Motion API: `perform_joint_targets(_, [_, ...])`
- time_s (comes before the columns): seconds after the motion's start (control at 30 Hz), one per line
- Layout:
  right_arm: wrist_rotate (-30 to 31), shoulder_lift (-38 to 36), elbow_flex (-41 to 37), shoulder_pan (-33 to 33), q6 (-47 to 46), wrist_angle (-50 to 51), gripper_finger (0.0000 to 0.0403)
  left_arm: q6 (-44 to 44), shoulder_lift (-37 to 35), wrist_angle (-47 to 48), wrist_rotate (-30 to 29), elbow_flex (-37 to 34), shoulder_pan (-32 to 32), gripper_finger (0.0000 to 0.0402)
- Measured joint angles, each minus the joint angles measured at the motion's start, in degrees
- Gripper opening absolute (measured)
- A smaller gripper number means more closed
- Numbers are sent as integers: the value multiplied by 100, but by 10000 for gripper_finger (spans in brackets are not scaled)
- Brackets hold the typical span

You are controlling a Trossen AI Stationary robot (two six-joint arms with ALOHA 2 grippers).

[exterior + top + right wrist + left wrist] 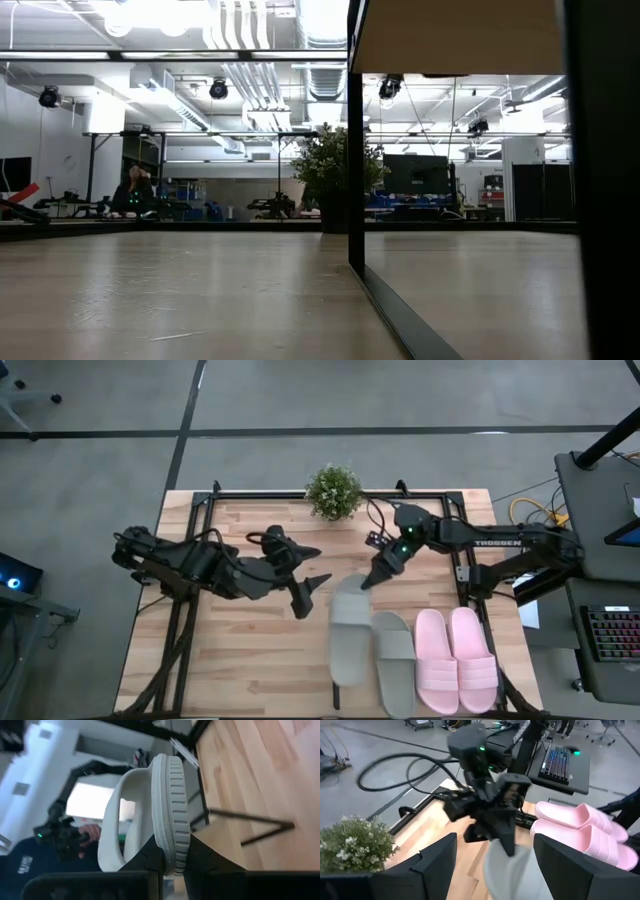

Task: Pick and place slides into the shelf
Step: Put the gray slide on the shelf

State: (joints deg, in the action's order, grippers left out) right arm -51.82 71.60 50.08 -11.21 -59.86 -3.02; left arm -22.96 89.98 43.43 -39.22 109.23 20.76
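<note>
Pinching one grey-green slide (167, 815), right claw (172, 865).

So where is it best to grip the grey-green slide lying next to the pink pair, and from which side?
Probably the sole's rim at its end nearest the plant, coming down from above. The grey-green slide lies flat, that end is free, while the pink pair and other slide crowd its long sides.
</note>
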Motion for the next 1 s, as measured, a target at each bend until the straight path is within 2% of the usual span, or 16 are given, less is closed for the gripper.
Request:
perform_joint_targets(0.13, [73, -131, -4, 206, 288, 488, 33, -82, -9, -111, -7, 2, -2, 249])
perform_joint_targets(0.7, [140, -159, -72, 765, 456, 585, 33, -214, -9, -347, -49, 0, -29, 249])
perform_joint_targets(1.0, [301, -139, -98, 857, 502, 581, 33, -171, -13, -448, -101, 0, -149, 249])
